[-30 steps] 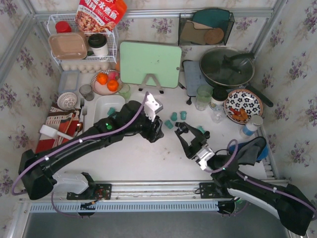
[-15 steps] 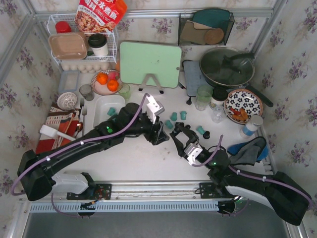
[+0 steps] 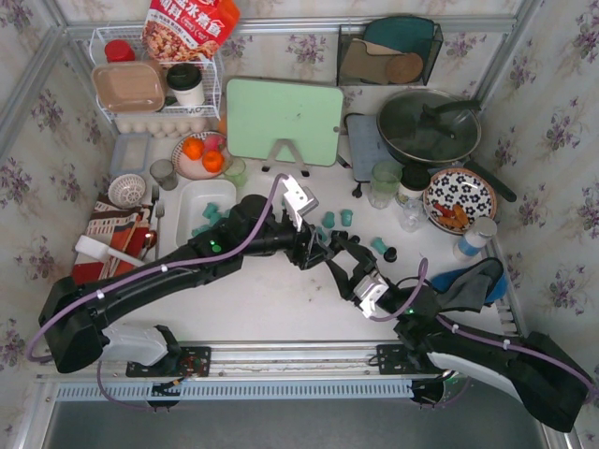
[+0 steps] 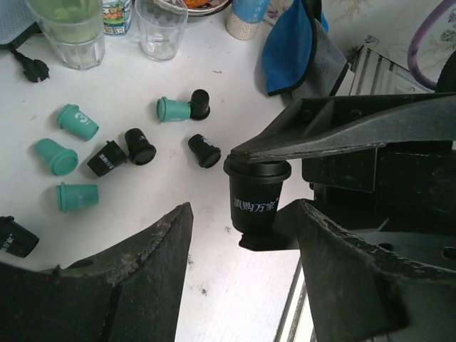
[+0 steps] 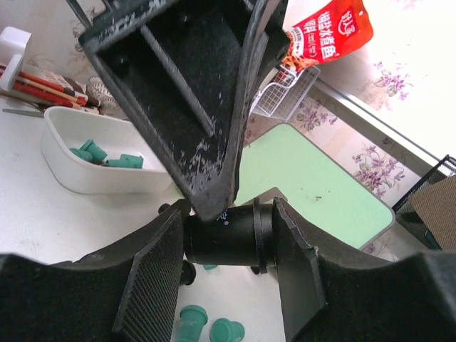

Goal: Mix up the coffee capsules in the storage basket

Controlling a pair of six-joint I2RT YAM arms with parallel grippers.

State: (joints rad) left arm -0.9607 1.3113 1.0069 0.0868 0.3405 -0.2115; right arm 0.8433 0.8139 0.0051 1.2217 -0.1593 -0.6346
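Observation:
My right gripper (image 5: pixel 229 246) is shut on a black coffee capsule (image 5: pixel 228 235), held off the table by its ends. The same capsule (image 4: pixel 256 196) shows in the left wrist view. My left gripper (image 4: pixel 242 274) is open, its fingers (image 4: pixel 128 285) straddling the space just short of that capsule; one fingertip (image 5: pixel 210 192) looks to touch it. The grippers meet mid-table (image 3: pixel 326 248). The white storage basket (image 3: pixel 187 198) holds several teal capsules (image 5: pixel 96 153). Loose teal and black capsules (image 4: pixel 117 153) lie on the table.
A green cutting board (image 3: pixel 284 120) stands behind. Translucent green cup (image 3: pixel 385 180), clear glass (image 4: pixel 161 27), patterned plate (image 3: pixel 459 198) and pan (image 3: pixel 429 126) are at the right. A blue cloth (image 4: pixel 292 46) lies near the right edge. A fruit plate (image 3: pixel 199 154) and wire rack (image 3: pixel 154 89) are far left.
My left gripper has moved right toward the right gripper. My right gripper has lowered a little, with the black capsule now between the left fingers.

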